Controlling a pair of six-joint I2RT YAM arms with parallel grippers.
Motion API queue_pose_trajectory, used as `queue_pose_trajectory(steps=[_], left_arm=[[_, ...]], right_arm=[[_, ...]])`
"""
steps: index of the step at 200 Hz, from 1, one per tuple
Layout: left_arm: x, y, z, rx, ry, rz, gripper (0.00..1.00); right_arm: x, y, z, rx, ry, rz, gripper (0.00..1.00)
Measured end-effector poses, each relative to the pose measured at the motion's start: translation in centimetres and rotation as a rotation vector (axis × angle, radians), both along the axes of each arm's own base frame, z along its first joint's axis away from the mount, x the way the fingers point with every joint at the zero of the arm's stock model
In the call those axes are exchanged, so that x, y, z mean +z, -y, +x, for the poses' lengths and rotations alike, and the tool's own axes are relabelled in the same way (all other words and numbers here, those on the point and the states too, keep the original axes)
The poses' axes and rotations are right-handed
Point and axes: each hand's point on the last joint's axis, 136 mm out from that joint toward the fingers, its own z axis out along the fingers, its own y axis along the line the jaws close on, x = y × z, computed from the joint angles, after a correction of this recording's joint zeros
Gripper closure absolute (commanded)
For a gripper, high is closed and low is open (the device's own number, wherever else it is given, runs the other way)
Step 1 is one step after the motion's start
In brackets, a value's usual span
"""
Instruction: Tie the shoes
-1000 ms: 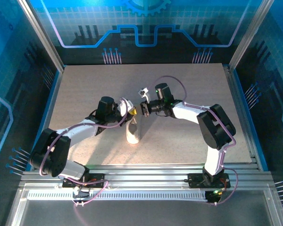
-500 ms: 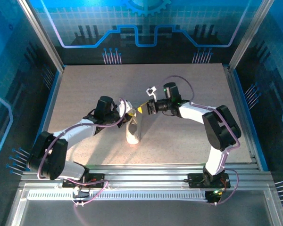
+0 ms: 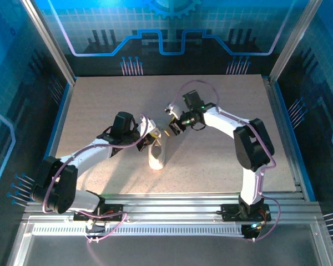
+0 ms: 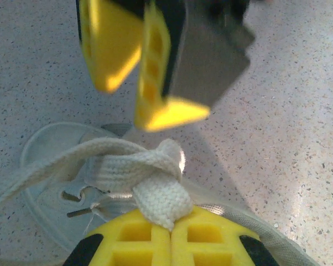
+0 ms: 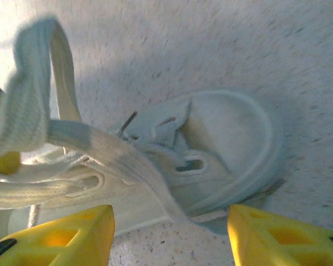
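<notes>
Sneaker (image 3: 156, 155) and grippers meet a little left of the middle of the table (image 3: 222, 160), so we begin at our near edge and work outward. Nearest us, just past the arm bases, the small white shoe sits sole-down on the speckled top, its length running away from us. At its far end the two grippers come in from either side. Our left gripper (image 3: 151, 134) reaches in from the left and sits right over the shoe's far-left edge. In its wrist view the yellow pads (image 4: 233, 235) are pressed together with a fold of the white laces (image 4: 134, 166) pinched between them, and the flat lace crosses over itself just beyond the pads, above the eyelets. Our right gripper (image 3: 170, 129) hangs just beyond and to the right of the shoe's far end, close to the left one but apart from it. Its jaws stand wide. In its wrist view the two yellow fingers (image 5: 61, 238) frame the shoe from well apart and press on nothing, while a lace strand slants across the shoe toward the gap between them and a loop of lace rises at the left. We cannot tell whether that strand brushes either finger. Past both grippers the tabletop runs on to the blue back wall (image 3: 166, 33).
</notes>
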Motion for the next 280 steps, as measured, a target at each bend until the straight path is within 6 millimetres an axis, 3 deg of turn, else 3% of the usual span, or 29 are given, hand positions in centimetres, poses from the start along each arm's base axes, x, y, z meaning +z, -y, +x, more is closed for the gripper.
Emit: queue_pose_trajectory(steps=[19,59,75,86,98,143,175,209,255,280], left_arm=[[0.2,0.2,-0.1,-0.009,-0.007,-0.010,1.00],[0.5,0.3,-0.4,-0.025,-0.022,-0.029,1.00],[0.5,0.3,-0.4,-0.027,-0.027,-0.035,1.00],[0.6,0.4,-0.5,-0.028,-0.033,-0.040,1.00],[0.6,0.3,-0.5,-0.022,-0.049,-0.041,1.00],[1.9,0.1,-1.0,0.002,-0.115,-0.040,1.00],[2.2,-1.0,-2.5,0.066,-0.197,-0.025,1.00],[2.3,-3.0,-4.0,0.169,-0.252,0.033,1.00],[1.1,-6.9,-4.8,0.307,-0.326,0.166,1.00],[1.0,-7.8,-4.8,0.335,-0.366,0.208,1.00]], right_arm=[[-1.7,-0.9,-0.7,0.040,-0.041,-0.056,0.42],[-2.6,-1.8,0.7,0.073,-0.068,-0.101,0.47],[-3.0,-1.7,0.3,0.095,-0.077,-0.124,0.65],[-3.3,-1.4,0.0,0.099,-0.093,-0.138,0.88],[-3.6,-1.1,-0.2,0.094,-0.104,-0.156,1.00],[-3.7,0.2,0.5,0.031,-0.082,-0.215,1.00],[-1.3,1.4,2.3,-0.047,-0.002,-0.222,1.00],[1.2,2.1,3.9,-0.116,0.088,-0.223,1.00],[1.2,4.5,3.4,-0.218,0.131,-0.281,1.00],[1.8,4.9,3.6,-0.255,0.142,-0.276,1.00]])
